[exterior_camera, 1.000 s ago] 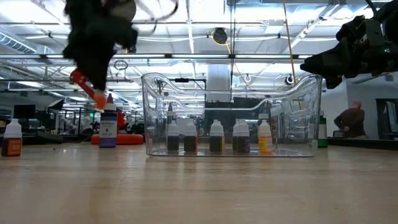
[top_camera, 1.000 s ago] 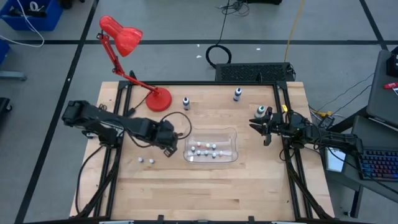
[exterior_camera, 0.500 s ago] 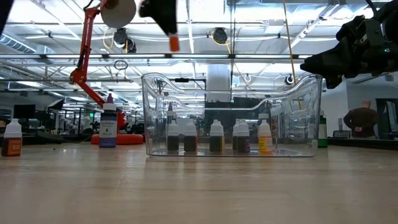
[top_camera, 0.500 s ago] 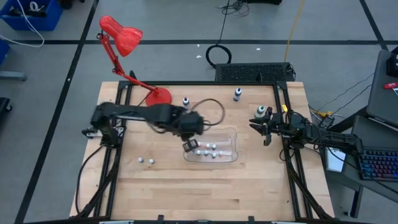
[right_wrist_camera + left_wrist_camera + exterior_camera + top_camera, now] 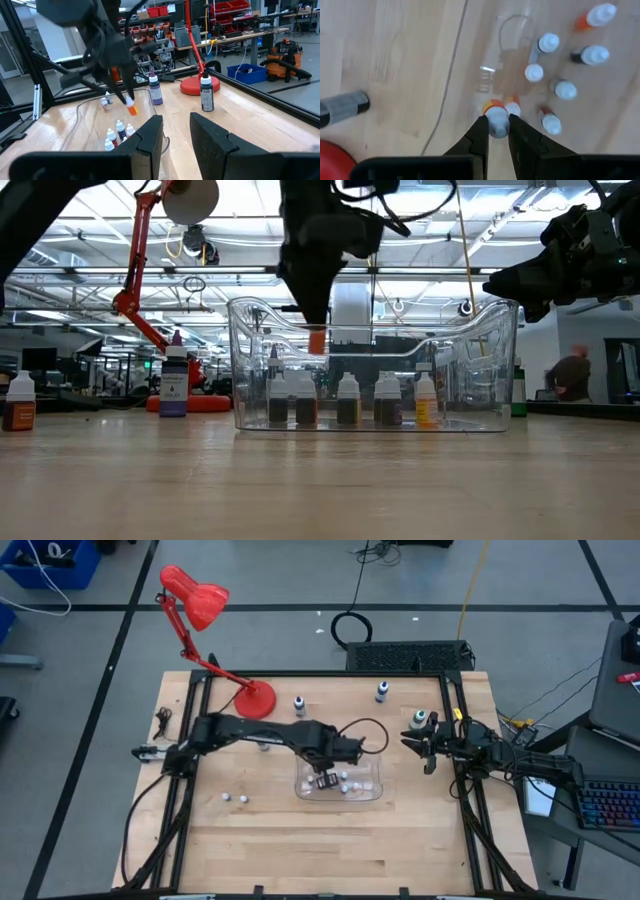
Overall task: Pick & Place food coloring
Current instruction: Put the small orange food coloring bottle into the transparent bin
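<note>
At nine o'clock on the table, two small bottles [image 5: 235, 798] lie loose on the wood; the red lamp [image 5: 205, 615] stands at eleven o'clock. The left gripper [image 5: 324, 783] hangs over the clear bin [image 5: 372, 756] at the table's centre, its fingers [image 5: 478, 135] clamped on an orange food coloring bottle [image 5: 496, 121] held above the bin's floor. More food coloring bottles [image 5: 347, 399] stand upright inside the bin. At three o'clock the right gripper [image 5: 424, 748] waits above the table, holding nothing, its fingers [image 5: 150, 135] slightly apart.
</note>
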